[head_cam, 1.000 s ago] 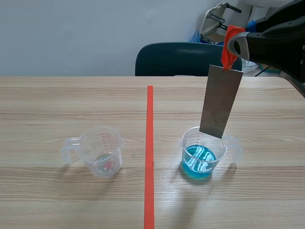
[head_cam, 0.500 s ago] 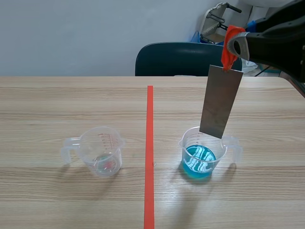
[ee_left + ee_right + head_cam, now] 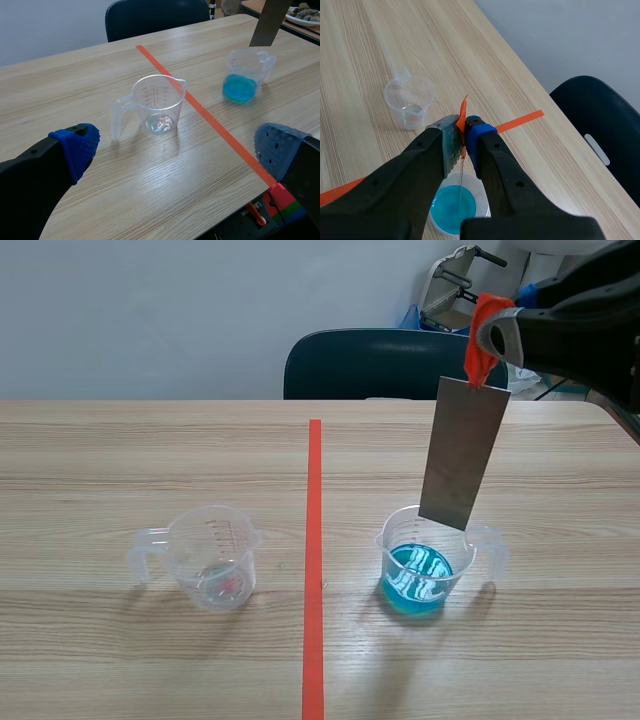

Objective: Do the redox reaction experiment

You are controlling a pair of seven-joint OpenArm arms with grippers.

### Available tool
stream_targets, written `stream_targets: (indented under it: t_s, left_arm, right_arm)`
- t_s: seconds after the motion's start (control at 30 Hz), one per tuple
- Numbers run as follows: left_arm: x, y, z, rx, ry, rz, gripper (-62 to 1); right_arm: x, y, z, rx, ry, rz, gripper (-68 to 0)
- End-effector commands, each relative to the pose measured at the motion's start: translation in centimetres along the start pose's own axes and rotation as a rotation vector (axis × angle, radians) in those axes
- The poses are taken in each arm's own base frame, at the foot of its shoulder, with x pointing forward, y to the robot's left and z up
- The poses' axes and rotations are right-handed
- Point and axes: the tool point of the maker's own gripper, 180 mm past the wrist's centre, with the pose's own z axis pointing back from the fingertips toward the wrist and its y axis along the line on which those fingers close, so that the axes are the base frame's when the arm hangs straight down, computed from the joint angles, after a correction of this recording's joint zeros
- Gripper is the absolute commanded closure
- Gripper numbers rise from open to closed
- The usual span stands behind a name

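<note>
Right hand (image 3: 487,332): raised above the desk, its two fingers clamped on the orange-red tag (image 3: 482,338) at the top edge of the metal plate; in its own wrist view the hand (image 3: 462,131) has both pads pressed together with only the tag (image 3: 463,112) between them.
Metal plate (image 3: 463,455): grey, flat and long, hanging straight down from the right hand; its lower edge sits about level with the far rim of the blue cup and above the liquid. From the right wrist it shows edge-on as a thin line (image 3: 460,182) under the fingers.
Blue cup (image 3: 420,570): clear plastic measuring cup with a handle, directly below the right hand, holding a shallow layer of bright blue liquid; it is far ahead of the left hand, beyond the tape (image 3: 244,76).
Left hand (image 3: 177,147): low near the desk edge, fingers wide apart, nothing between them.
Empty cup (image 3: 159,102): clear measuring cup with red scale marks, just ahead of the left hand and beyond its spread fingertips; well off to the side of the right hand (image 3: 411,102).
Tape line (image 3: 314,560): orange-red, running between the two cups.
Desk (image 3: 120,460): light wood grain, carrying both cups.
Chair (image 3: 375,365): dark blue, beyond the far desk edge, behind the right hand.
</note>
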Motion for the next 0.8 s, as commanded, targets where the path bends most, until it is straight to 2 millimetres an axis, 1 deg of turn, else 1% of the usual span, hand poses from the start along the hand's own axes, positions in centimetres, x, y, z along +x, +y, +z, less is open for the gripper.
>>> stream_targets:
  t_s: [0.0,0.4,0.43,0.5,0.57,0.67,0.7,0.77]
  left_arm:
    - [0.5,-0.1,-0.1,0.005,-0.022,0.009,-62.3]
    - [-0.5,-0.2,-0.1,-0.001,0.03,0.005,-62.3]
    - [-0.5,-0.2,-0.1,-0.001,0.03,0.005,-56.1]
    - [-0.5,-0.3,-0.1,-0.004,0.031,0.001,-38.2]
    - [-0.8,-0.8,-0.1,-0.04,0.047,-0.024,-24.3]
    - [-0.7,-0.7,-0.6,-0.052,0.039,-0.055,-2.9]
    - [-0.6,-0.7,-0.9,-0.056,0.03,-0.067,-1.7]
    - [-0.3,-0.6,-1.6,-0.069,0.008,-0.097,-1.9]
  right_arm:
    - [1.2,-0.3,0.1,-0.002,-0.025,0.032,-0.6]
    - [1.2,-0.3,0.1,-0.002,-0.025,0.032,-0.6]
    - [1.2,-0.3,0.1,-0.002,-0.025,0.032,-0.6]
    - [1.2,-0.3,0.1,-0.002,-0.025,0.032,-0.6]
    - [1.2,-0.3,0.1,-0.002,-0.023,0.032,-0.6]
    - [1.0,-0.3,0.1,-0.002,-0.016,0.032,-0.6]
    - [1.0,-0.3,0.1,-0.002,-0.013,0.032,-0.6]
    - [0.9,-0.3,0.1,-0.002,-0.01,0.032,-0.6]
